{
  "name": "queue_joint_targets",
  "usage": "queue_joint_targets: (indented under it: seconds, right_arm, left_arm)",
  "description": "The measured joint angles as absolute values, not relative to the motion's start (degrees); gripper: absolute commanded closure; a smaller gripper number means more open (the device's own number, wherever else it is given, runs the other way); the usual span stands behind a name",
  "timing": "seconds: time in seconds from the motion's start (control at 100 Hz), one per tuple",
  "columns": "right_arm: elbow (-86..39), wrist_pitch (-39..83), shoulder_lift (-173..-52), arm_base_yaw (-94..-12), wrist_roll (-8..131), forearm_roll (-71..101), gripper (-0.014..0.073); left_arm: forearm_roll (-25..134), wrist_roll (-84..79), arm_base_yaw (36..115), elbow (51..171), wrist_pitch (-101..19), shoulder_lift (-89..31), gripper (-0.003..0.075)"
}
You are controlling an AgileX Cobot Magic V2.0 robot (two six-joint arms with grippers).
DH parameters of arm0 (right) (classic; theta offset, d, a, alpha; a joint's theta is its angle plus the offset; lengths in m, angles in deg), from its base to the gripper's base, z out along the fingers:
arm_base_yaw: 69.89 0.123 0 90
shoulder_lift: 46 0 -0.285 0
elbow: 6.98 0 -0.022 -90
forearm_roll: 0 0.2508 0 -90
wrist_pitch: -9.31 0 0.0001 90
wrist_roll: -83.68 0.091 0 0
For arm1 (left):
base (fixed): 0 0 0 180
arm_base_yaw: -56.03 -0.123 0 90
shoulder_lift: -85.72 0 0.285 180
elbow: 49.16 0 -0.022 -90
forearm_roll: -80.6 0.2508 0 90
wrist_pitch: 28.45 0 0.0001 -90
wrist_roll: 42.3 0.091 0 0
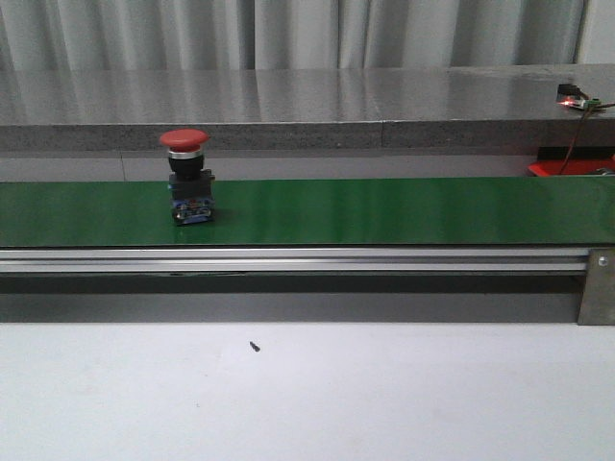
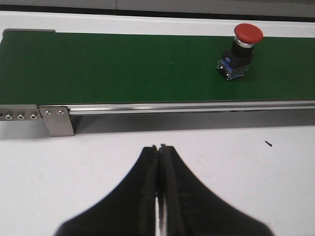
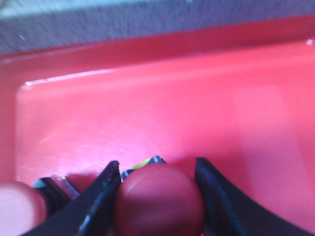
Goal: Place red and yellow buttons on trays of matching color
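A red button [image 1: 187,178] with a black and blue base stands upright on the green conveyor belt [image 1: 384,211]; it also shows in the left wrist view [image 2: 242,51]. My left gripper [image 2: 158,147] is shut and empty over the white table, short of the belt. My right gripper [image 3: 157,169] is low inside the red tray [image 3: 172,98], its jaws closed round the cap of another red button [image 3: 160,201]. A third red button [image 3: 15,206] lies in the tray beside it. Neither gripper shows in the front view. No yellow button or yellow tray is in view.
The belt's aluminium rail [image 1: 288,259] and its end bracket [image 2: 56,120] edge the white table [image 1: 307,394]. A corner of the red tray [image 1: 567,166] shows at the far right behind the belt, with a small circuit board [image 1: 577,99] on the grey ledge.
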State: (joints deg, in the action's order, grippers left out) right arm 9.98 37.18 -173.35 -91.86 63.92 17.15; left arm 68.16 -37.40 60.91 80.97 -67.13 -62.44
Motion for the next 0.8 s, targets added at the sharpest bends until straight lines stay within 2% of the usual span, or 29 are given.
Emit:
queue_joint_targets:
  seconds: [0.32,0.39,0.51,0.58,0.8]
  right_arm:
    - [9.98,36.85,-175.99,-91.86,63.95,17.34,0.0442]
    - [9.98,36.85,-175.99,-91.86,64.05,17.43,0.0353]
    - [9.98,36.76,-175.99,-91.86,64.05,17.56,0.0104]
    - [9.98,36.97,-175.99,-91.86,64.05,17.56,0.0018]
    - [9.98,37.73,-174.35,-91.86,64.05,17.56,0.0023]
  left_arm:
    - [68.16,-37.40,60.91,80.97,-67.13,-62.44,0.0740]
    - [68.16,-37.40,60.91,80.97,-67.13,-62.44,0.0740]
    - [68.16,-37.40,60.91,80.97,-67.13,-62.44,0.0740]
    - [68.16,-37.40,60.91,80.97,-67.13,-62.44,0.0740]
    - [68.16,-37.40,60.91,80.97,-67.13,-62.44,0.0740]
